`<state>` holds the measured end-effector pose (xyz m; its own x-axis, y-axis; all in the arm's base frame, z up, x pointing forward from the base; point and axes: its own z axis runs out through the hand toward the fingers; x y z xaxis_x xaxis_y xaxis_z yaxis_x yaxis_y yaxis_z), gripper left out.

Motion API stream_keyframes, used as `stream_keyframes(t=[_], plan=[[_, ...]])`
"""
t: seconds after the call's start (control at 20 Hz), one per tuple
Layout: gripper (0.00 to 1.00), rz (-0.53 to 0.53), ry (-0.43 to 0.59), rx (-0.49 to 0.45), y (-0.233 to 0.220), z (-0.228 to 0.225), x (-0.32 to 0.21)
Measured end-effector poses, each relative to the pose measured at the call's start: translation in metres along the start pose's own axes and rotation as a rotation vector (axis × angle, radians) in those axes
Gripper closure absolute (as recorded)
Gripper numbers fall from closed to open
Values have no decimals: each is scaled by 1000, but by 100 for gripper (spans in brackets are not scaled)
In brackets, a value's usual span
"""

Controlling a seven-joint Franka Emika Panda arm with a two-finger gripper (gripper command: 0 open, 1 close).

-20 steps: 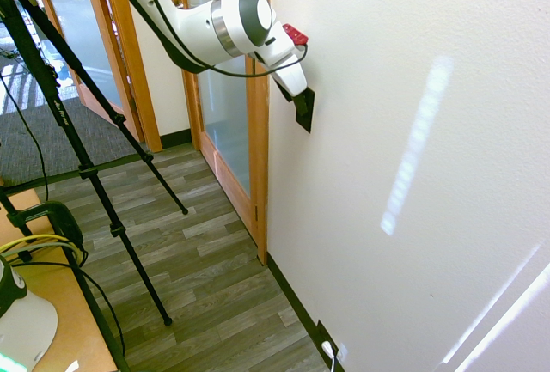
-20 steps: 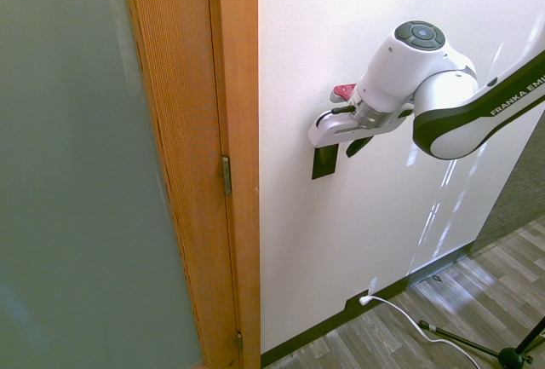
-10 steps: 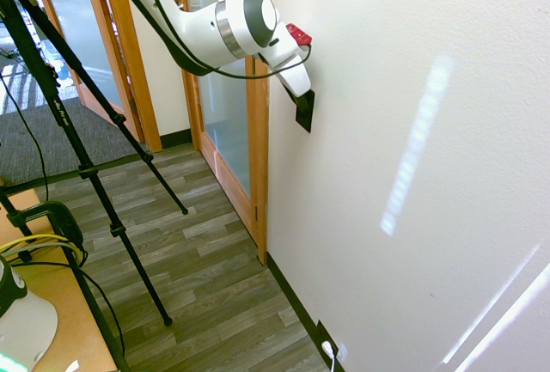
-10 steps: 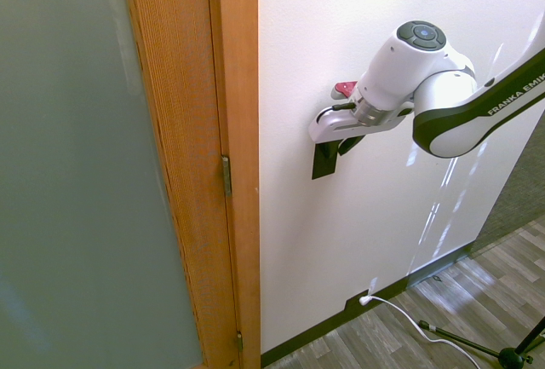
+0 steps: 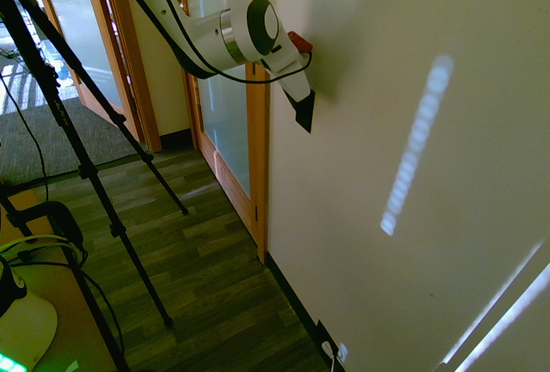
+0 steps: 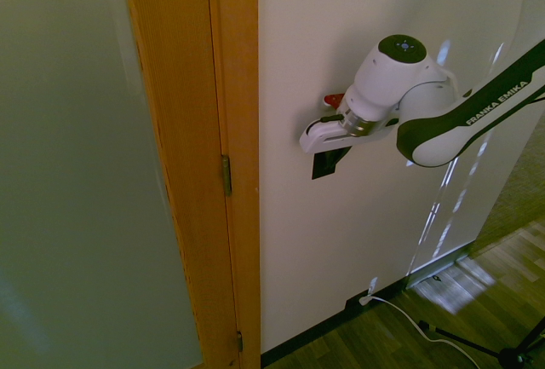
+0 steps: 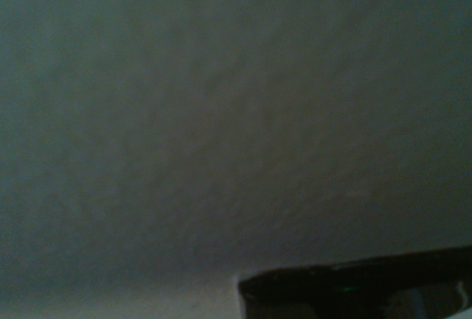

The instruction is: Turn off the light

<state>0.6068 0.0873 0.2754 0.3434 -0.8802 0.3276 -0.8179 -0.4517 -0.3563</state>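
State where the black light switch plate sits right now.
In both exterior views the black switch plate sits on the white wall beside the wooden door frame, directly under the gripper.

- wall: painted, matt, w/ a fine bumpy texture you can see close up in the wrist view
- switch plate: black, looks like plastic, flat, no real shine
- arm shell: glossy white plastic, dark trim bits, grey metal-looking ring at the joint
- door frame: orange-ish wood, visible grain, satin varnish
- door panel: frosted glass, smooth, hazy
- hinge: dull metal
- floor: wood-look planks, grey-brown, slight sheen
- baseboard: dark, matt
- carpet past the doorway: grey, rough weave
- red knob on the wrist: shiny plastic prob
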Motion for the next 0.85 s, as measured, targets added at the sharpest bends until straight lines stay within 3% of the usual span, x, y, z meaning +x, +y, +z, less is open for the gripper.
stream_keyframes(t=[0.05,0.1,0.5,0.85], plan=[[100,-1,0,0,0,1,0],[0,-1,-1,0,0,1,0],[0,-43,-40,58,12,-1,3],[0,-99,-88,23,45,-17,-28]])
